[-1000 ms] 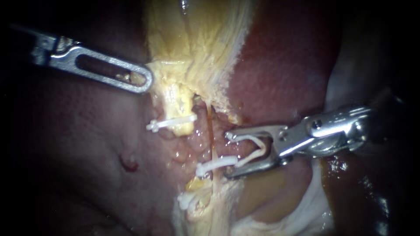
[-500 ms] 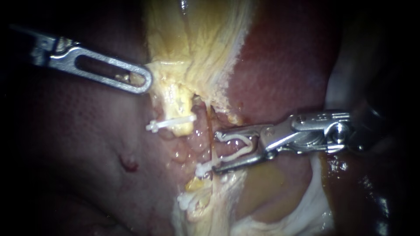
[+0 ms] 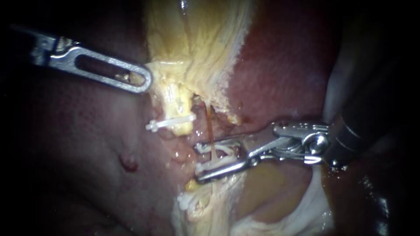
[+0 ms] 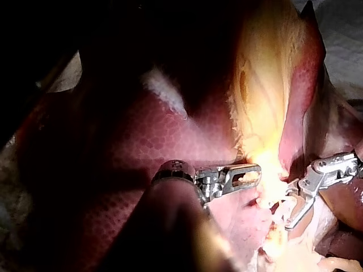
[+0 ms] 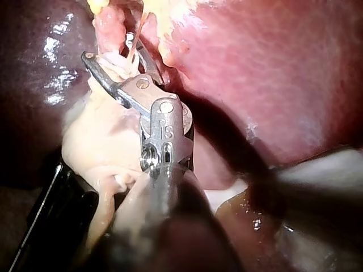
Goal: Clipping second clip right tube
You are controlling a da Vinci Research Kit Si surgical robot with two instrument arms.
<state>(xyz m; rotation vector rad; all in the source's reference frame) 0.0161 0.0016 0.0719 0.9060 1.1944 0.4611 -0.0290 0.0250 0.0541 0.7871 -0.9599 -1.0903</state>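
While right instrument (image 3: pixel 197 161) straddles thin right tube (image 3: pixel 210 126) | white clip (image 3: pixel 218 150) gripped

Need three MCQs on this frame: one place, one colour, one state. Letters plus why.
1. The loaded clip in the right instrument is: A squeezed flat; B open astride the tube; C dropped loose.
2. The upper clip is: A white; B blue; C gold.
3. The left instrument tip is: A on the tube; B touching the right instrument; C at the yellow tissue.
B: its arms sit either side of the tube. A: plainly white against the tissue. C: the tip meets the yellow edge.
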